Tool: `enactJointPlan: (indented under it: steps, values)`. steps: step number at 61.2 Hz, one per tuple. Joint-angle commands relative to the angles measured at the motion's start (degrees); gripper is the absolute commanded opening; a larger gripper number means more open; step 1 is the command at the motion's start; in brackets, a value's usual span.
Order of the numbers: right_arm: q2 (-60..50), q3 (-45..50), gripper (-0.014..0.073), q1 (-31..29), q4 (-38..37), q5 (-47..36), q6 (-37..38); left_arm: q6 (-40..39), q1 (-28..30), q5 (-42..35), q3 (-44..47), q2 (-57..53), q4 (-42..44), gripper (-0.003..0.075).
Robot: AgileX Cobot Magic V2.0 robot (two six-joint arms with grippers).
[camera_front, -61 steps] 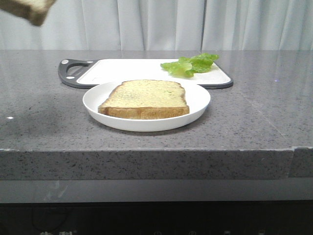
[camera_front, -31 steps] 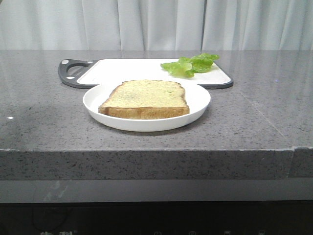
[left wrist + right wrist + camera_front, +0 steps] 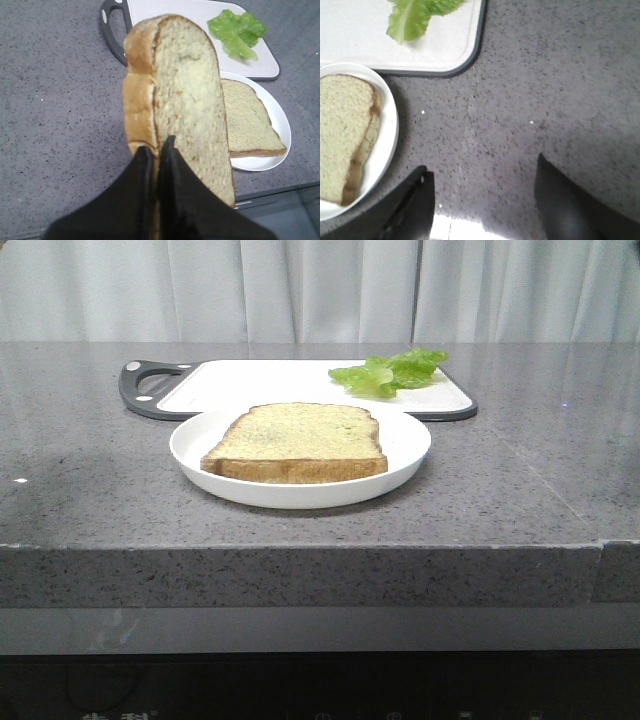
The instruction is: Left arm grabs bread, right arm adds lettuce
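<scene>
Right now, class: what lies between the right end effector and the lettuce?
Right wrist view: bare grey countertop, then the cutting board edge, between the right end effector and lettuce.

Pale pleated curtains (image 3: 330, 290) hang behind a speckled grey stone counter (image 3: 100, 490) with a thick front edge.

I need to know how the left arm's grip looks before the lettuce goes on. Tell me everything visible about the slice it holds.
The bread is a thick square slice with a golden-brown crust and a pale, speckled yellowish face. It is held on edge, clear of the grey counter, pinched at one end between the left gripper's black fingers, which are shut on it. Nothing else touches it. It is out of the front view.
</scene>
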Motion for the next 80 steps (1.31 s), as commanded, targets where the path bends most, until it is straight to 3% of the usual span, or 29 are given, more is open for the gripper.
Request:
enactJointPlan:
  steps: [1, 25, 62, 80]
  values:
    - [4.19, -5.36, 0.0459, 0.12, 4.2, -4.64, -2.36, 0.05, 0.12, -3.73, -1.36, -0.09, -1.63, -0.002]
    - [27.44, -23.6, 0.0459, 0.12, 18.85, -4.96, -8.69, 0.05, 0.12, -3.73, -1.36, -0.09, -1.63, -0.002]
    - [49.76, -46.52, 0.0459, 0.12, 24.03, -4.89, -9.15, 0.05, 0.12, -3.73, -1.36, -0.09, -1.63, -0.002]
    - [54.91, -52.16, 0.0457, 0.25, 28.75, -1.18, -10.27, 0.05, 0.12, -3.73, -1.36, -0.09, -1.63, -0.002]
